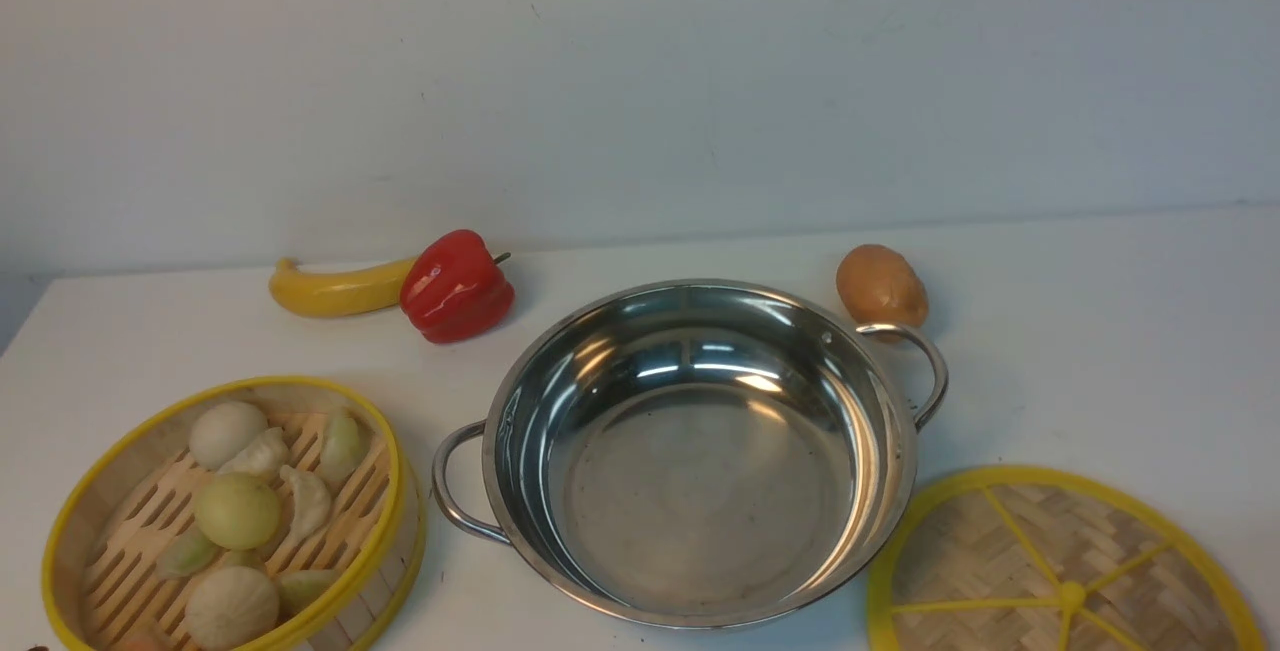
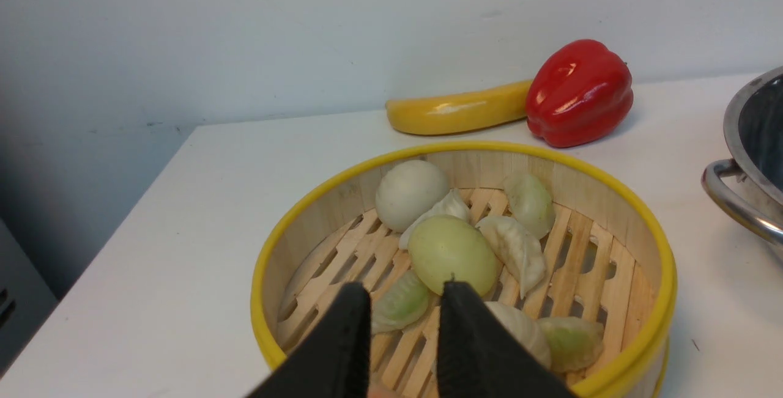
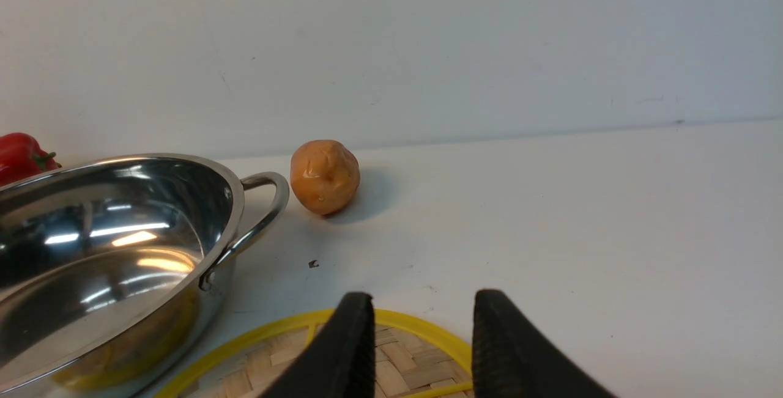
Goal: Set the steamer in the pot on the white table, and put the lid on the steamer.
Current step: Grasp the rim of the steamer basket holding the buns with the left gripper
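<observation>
On the worktop (image 1: 1100,331), front view: pot (image 1: 700,491) sits centre and has nothing in it. Steamer (image 1: 135,541) is to its left, near the left handle, not touching. Lid (image 1: 1060,571) lies flat at right, just beside the pot. Banana (image 1: 335,289), pepper (image 1: 455,286) and potato (image 1: 880,286) are at the back, out of the way. No arm shows here.

Left wrist: left pincer (image 2: 405,291) is held level in front of the steamer, short of it, released, with a narrow gap and nothing in it. Buns and dumplings lie loose on the slats.

Right wrist: right pincer (image 3: 423,297) is held level in front of the lid, short of it, released and wider, holding nothing.

Risks, my read:
- That narrow gap probably needs widening to straddle the steamer wall; otherwise a finger lands on the rim and shoves the basket.
- A one-sided wall grip could tilt the steamer, and the buns would roll out.
- An off-centre drop could hang the rim on the pot lip or nudge the pot.
- With the lid lying flat, fingers may skid on it instead of gripping.
</observation>
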Controlling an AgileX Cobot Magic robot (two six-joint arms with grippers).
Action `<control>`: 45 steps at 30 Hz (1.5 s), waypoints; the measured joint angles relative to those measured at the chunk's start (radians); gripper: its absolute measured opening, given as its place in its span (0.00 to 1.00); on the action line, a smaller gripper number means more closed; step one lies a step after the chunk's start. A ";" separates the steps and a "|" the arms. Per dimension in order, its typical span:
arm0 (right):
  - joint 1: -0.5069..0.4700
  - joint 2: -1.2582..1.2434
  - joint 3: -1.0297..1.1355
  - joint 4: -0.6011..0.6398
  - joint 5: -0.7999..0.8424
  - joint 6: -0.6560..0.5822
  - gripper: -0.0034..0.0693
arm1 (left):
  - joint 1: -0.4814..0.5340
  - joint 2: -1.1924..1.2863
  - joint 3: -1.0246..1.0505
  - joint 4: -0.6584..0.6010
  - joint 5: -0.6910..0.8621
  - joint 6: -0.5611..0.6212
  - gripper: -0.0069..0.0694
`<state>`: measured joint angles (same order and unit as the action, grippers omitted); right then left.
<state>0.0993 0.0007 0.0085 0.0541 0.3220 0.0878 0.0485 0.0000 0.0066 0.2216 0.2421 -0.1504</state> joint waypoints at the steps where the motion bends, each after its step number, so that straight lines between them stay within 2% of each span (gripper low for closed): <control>1: 0.000 0.000 0.000 0.000 0.000 0.000 0.38 | 0.000 0.000 0.000 0.000 0.000 0.000 0.30; 9: 0.000 0.000 0.000 0.000 0.000 0.000 0.38 | 0.000 0.000 0.000 -0.009 0.000 -0.005 0.30; 18: 0.000 0.000 0.000 -0.003 0.000 0.000 0.38 | 0.000 0.000 0.000 -0.313 -0.092 -0.223 0.30; 25: 0.000 -0.001 0.000 0.031 -0.025 0.000 0.38 | 0.000 0.000 0.000 -0.364 -0.106 -0.281 0.30; 28: 0.000 -0.001 0.000 0.129 -0.068 0.043 0.38 | 0.000 0.000 0.000 -0.364 -0.107 -0.268 0.30; 30: 0.000 -0.001 0.000 0.230 -0.088 0.088 0.38 | 0.000 0.000 0.000 -0.367 -0.117 -0.267 0.30; 32: 0.000 -0.001 0.000 0.381 -0.109 0.158 0.38 | 0.000 0.000 0.000 -0.369 -0.146 -0.273 0.30; 36: 0.000 -0.001 0.000 0.566 -0.137 0.221 0.38 | 0.000 0.000 0.000 -0.375 -0.234 -0.293 0.30; 40: 0.000 -0.001 0.000 0.633 -0.185 0.232 0.38 | 0.000 0.000 0.000 -0.380 -0.381 -0.335 0.30; 45: 0.000 -0.001 0.000 0.659 -0.232 0.235 0.38 | 0.000 0.000 -0.006 -0.371 -0.563 -0.339 0.30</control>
<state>0.0993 0.0000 0.0085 0.7132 0.0904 0.3233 0.0485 -0.0004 0.0003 -0.1490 -0.3211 -0.4896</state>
